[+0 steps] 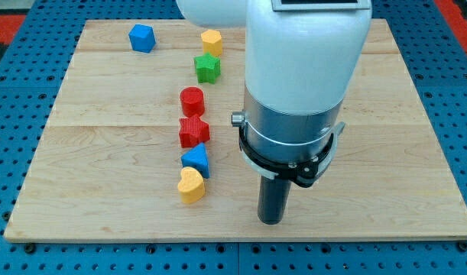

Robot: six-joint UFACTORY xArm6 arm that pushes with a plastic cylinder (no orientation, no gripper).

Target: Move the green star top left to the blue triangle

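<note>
The green star (207, 68) lies near the view's top, left of the arm's body. The blue triangle (196, 160) lies lower, in the left-centre of the board, between a red star-like block (193, 131) above it and a yellow heart (191, 185) below it. My tip (270, 219) rests on the board near the view's bottom, right of the blue triangle and the yellow heart and well below the green star. It touches no block.
A red cylinder (192, 101) sits between the green star and the red star-like block. A yellow block (212, 42) lies just above the green star. A blue block (142, 37) lies at the top left. The arm's white body (306, 61) hides the board's upper middle.
</note>
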